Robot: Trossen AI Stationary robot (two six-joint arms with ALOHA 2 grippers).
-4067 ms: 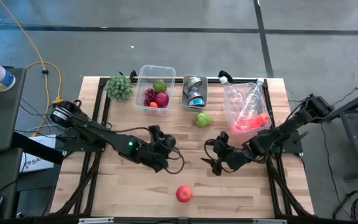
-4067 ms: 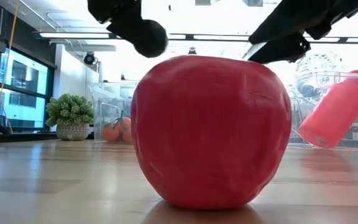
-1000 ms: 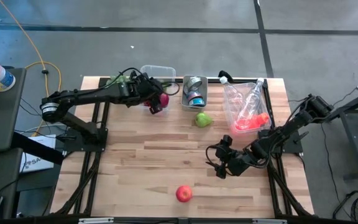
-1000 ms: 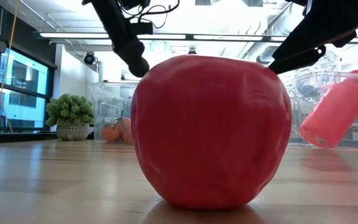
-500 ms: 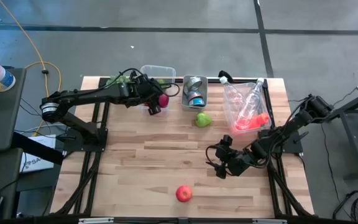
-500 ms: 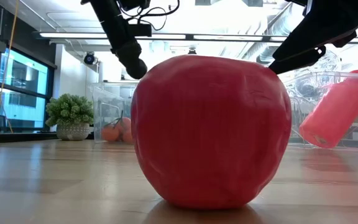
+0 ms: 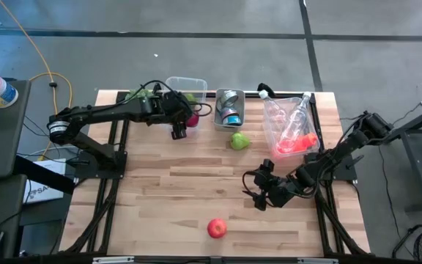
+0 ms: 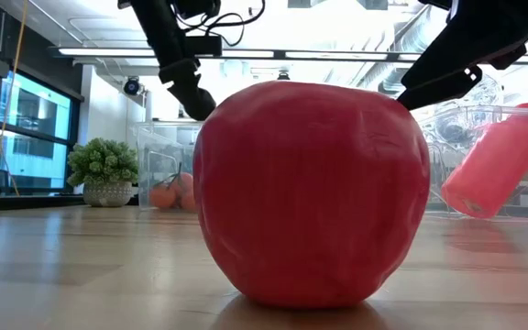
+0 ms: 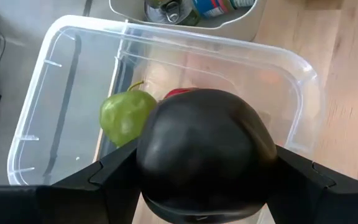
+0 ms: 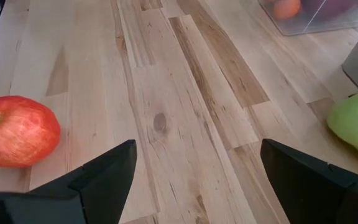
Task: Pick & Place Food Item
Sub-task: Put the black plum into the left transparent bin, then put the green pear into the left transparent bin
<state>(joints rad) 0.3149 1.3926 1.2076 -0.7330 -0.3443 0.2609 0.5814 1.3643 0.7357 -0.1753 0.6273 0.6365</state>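
My left gripper (image 7: 178,126) hangs over the near edge of a clear plastic bin (image 7: 168,94) at the table's far side, shut on a dark, almost black round fruit (image 9: 204,149). The bin (image 9: 61,37) holds a green fruit (image 9: 123,115) and a red one (image 9: 179,93). A red apple (image 7: 216,228) rests on its base on the wood near the front edge. My right gripper (image 7: 257,192) hovers open above the table to the right of the apple (image 10: 17,130). A green fruit (image 7: 239,140) lies on the table in front of a metal tray. My left gripper pinches the dark fruit between its two fingers (image 9: 107,177), one on each of its opposite sides (image 9: 148,155). The fingers slant down from the table's left side. The fruit is lifted clear, above the bin's near wall.
A metal tray with cans (image 7: 229,108) stands right of the bin. A clear bin with bottles and a red item (image 7: 291,125) lies at the far right. A small potted plant (image 7: 141,102) stands at the far left corner. Bare wood spreads around the apple.
My left gripper has moved over the bin and turned a little at the wrist, with the dark fruit still between its fingers.
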